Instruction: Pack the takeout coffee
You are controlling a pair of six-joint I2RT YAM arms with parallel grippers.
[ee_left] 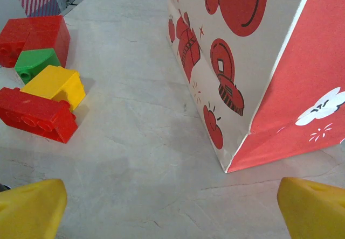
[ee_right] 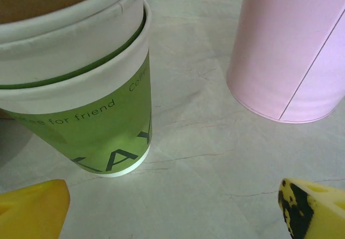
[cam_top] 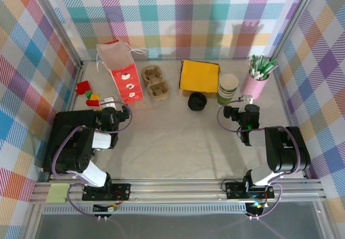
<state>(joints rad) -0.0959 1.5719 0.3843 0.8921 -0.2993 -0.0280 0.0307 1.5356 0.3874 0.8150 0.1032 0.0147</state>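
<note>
The right gripper (ee_right: 172, 212) is spread wide, empty, its yellow fingers (ee_right: 32, 209) low at either side of the wrist view. The takeout coffee (ee_right: 91, 115) stands on the table ahead of the left finger, off the centre line. It looks like one green cup nested in another, though the stack's depth is hard to judge. The pink pen cup (ee_right: 291, 61) stands ahead of the right finger, just beside the coffee.

To grip well, I would shift the fingers leftward until the coffee sits squarely between them. Then advance level and close on the upper wall, gently, since paper buckles. The right finger must slip between the two cups without nudging the pens.

The left gripper (ee_left: 172, 212) is likewise wide and empty, with the red paper bag (ee_left: 259, 61) ahead of its right finger.
</note>
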